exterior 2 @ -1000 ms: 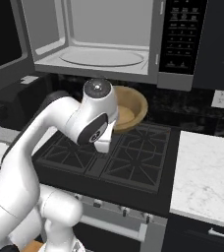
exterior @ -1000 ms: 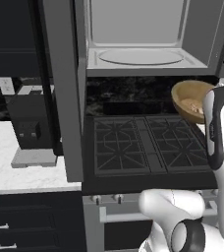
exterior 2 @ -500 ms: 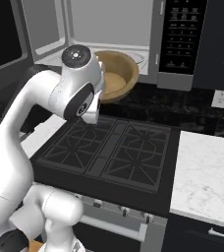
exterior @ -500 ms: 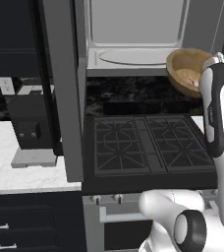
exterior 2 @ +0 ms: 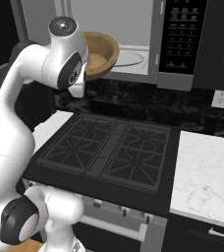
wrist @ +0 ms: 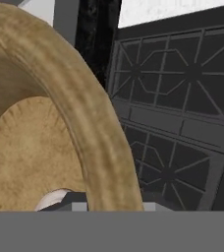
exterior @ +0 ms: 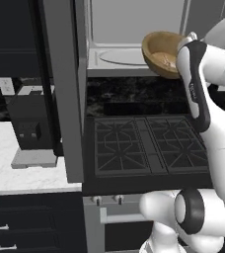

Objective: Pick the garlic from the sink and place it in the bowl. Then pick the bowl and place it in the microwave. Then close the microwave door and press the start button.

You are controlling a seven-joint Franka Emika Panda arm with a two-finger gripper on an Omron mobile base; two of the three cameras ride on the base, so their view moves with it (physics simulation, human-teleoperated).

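Observation:
The tan wooden bowl [exterior: 160, 50] hangs tilted in front of the open microwave [exterior: 118, 55], level with its pale floor and glass turntable. My gripper [wrist: 109, 204] is shut on the bowl's rim [wrist: 92, 123], and the white hand shows at the bowl's right edge [exterior: 188, 38]. The pale garlic [wrist: 54, 199] lies low inside the bowl, partly hidden by a fingertip. From the right, the bowl [exterior 2: 100, 53] sits partly behind my hand, with the microwave's dark control panel [exterior 2: 182, 34] beside it. The microwave door [exterior: 62, 99] stands swung open on the left. The sink is out of view.
A black stove top [exterior: 146, 146] with grates lies below the bowl. A black coffee machine [exterior: 33, 126] stands on the white counter [exterior: 6, 168] to the left. Another white counter [exterior 2: 207, 172] lies right of the stove, with a wall outlet [exterior 2: 222, 98] above it.
The arm has lifted the bowl from just above the stove up and leftward to the microwave's opening. The grip on the rim has stayed shut.

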